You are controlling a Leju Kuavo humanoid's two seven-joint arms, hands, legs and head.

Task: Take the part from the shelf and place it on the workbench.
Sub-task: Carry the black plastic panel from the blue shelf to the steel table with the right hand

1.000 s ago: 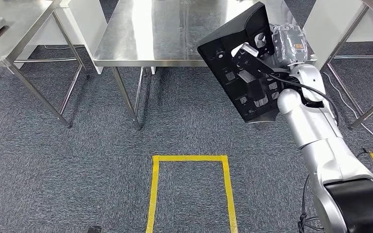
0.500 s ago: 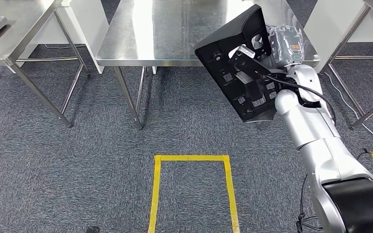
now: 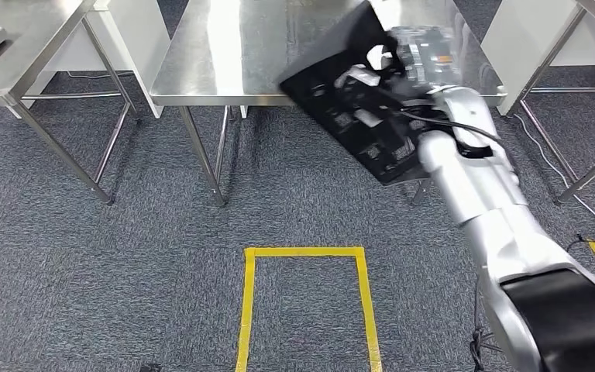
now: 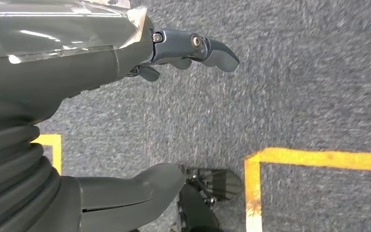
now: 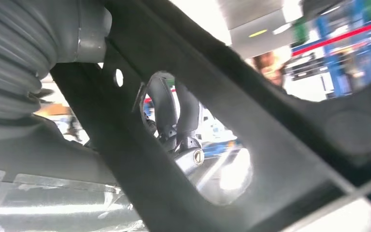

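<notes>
Black part [image 3: 352,93], a flat ribbed panel, is tilted in the air over the near edge of the steel workbench [image 3: 232,54], half above the carpet [image 3: 124,256]. Right hand [image 3: 422,58] grips it at its upper edge; fingers [image 5: 174,116] pass through a cut-out. Motion blur obscures detail. Left hand [image 4: 125,96] hangs over carpet, fingers spread, holding nothing.

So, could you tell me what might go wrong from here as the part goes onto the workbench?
The black part is tilted and hangs past the front edge of the steel workbench; released now, it might tip onto the carpet. The right robot hand holds it by one end, and that offset grip may let it swing or slip.
</notes>
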